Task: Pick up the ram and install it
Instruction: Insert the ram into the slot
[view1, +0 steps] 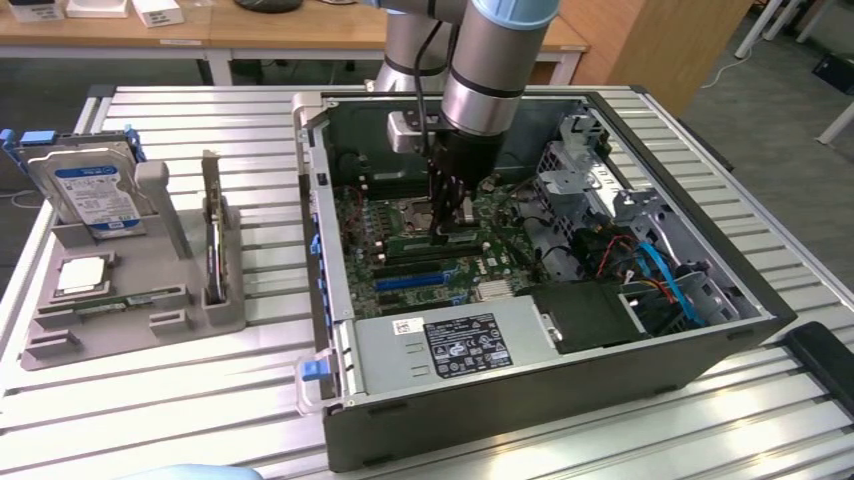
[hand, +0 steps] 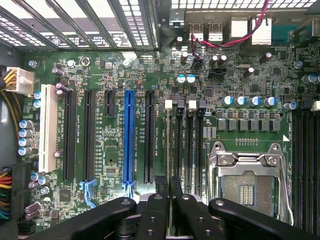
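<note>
Down inside the open computer case, the end effector hangs straight over the motherboard with its black fingers drawn almost together, leaving only a sliver of a gap. They pinch the ram by its upper edge. The stick stands on its thin edge at the memory slots, its long axis lying along them (in the exterior view that runs roughly from left to right, slightly slanted). From the wrist view, the gap between the fingers lines up with the outermost slot, the one with a white latch. Whether the ram is seated all the way cannot be told.

Just beside those slots sits the open processor socket, and on their other side a blue expansion slot. The silver power supply fills the case's near corner. Well apart, toward the exterior view's left, a grey holder on the slatted surface carries an upright hard drive and a square processor chip.
</note>
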